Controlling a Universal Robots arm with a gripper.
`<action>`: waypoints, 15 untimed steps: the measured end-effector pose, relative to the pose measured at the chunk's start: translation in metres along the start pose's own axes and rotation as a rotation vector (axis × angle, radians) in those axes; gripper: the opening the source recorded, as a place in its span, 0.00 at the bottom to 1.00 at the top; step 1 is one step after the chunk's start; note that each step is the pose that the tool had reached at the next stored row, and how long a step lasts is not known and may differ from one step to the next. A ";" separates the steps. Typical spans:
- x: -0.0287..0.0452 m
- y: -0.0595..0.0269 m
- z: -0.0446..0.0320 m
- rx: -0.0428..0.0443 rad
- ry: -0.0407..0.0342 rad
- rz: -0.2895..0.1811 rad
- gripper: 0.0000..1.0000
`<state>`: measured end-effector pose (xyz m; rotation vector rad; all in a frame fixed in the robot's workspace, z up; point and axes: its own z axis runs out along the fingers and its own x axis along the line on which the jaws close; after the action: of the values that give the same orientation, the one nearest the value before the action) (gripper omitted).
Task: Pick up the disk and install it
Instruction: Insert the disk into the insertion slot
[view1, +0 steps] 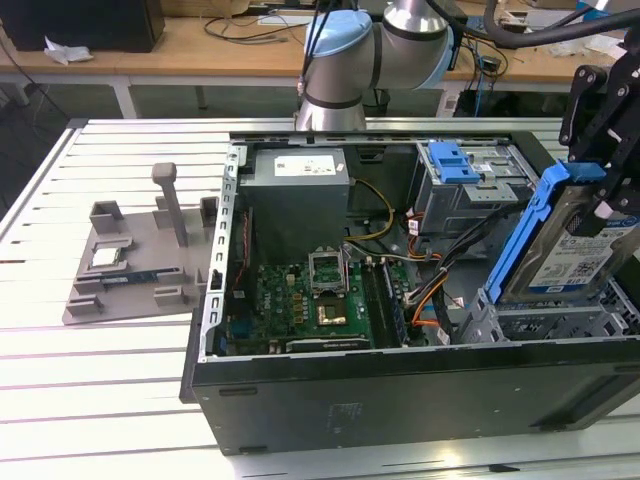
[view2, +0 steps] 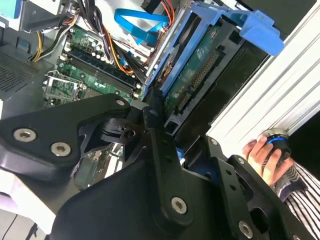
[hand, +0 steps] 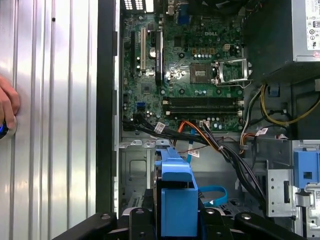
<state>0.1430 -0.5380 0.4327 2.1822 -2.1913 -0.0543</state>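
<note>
1. Clamping the flat silver hard disk in its blue plastic bracket (view1: 570, 250), the black gripper (view1: 603, 190) is clenched on the disk's upper end. In the first wrist view its fingers (hand: 141, 222) flank the bracket on both sides.
2. The disk hangs directly below the gripper, with the bracket between the two. Its long axis is tilted: the lower end sits toward the inside of the case and the upper end leans toward the exterior view's right.
3. The lower end is at the mouth of the bare metal drive bay (view1: 540, 322) in the case's front corner, on the exterior view's right. I judge it close to entering, but I cannot tell whether it touches the bay.
4. The bundle of orange, black and yellow cables (view1: 440, 290) lies just beside that bay, toward the green motherboard (view1: 300, 300).
5. The upper metal drive cage with a blue latch (view1: 455, 160) stands farther back and well apart from the disk.
6. The grey and light-blue arm (view1: 370, 50) stands behind the black open computer case (view1: 400, 400), with its wrist links hanging over the case's right end.
7. A person's hand (view2: 262, 152) rests on the white slatted table (view1: 100, 400) outside the case.
</note>
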 end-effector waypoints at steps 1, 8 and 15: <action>0.0000 0.0006 0.0002 0.0005 -0.0004 0.000 0.37; 0.0001 0.0036 -0.0044 0.0101 0.0003 0.002 0.37; 0.0000 0.0035 -0.0025 0.0088 0.0151 0.007 0.37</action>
<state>0.1397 -0.5379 0.4354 2.1721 -2.1954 -0.0278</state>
